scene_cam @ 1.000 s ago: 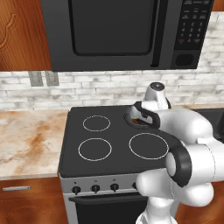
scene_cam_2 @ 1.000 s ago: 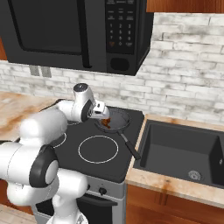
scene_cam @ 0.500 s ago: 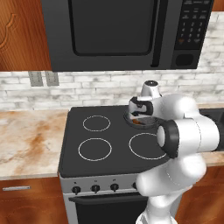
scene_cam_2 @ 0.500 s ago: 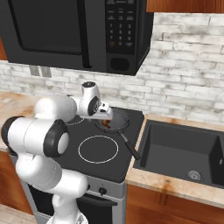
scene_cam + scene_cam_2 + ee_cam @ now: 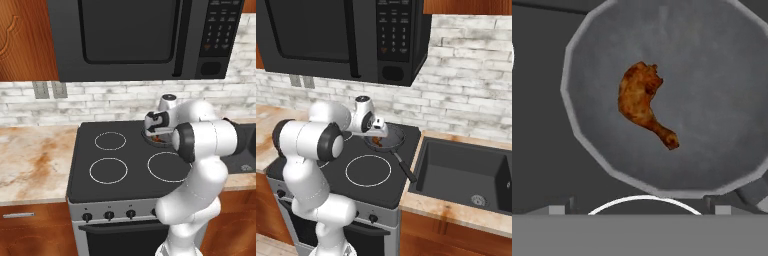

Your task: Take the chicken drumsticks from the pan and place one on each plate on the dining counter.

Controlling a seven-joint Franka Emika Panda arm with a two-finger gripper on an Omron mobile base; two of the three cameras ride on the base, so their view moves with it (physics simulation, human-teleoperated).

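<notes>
Where walls ring pan (image 5: pixel 677 165): drumstick (image 5: pixel 643 102) mid-floor.

A glossy white arm (image 5: pixel 200 165) of rounded, bulbous segments, with dark grey-black rings at its joints, a round grey cap on the wrist and a small dark hand.

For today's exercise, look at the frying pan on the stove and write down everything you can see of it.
The pan is round, dark grey and dull, like metal, with a shallow wall and a paler rim. A long straight black handle sticks out toward the stove's front edge near the sink. The pan sits flat on the black stove top at the back burner on the sink side. One reddish-brown drumstick lies on its floor near the middle, clear of the wall. The gripper hangs open just above it, not touching.
</notes>
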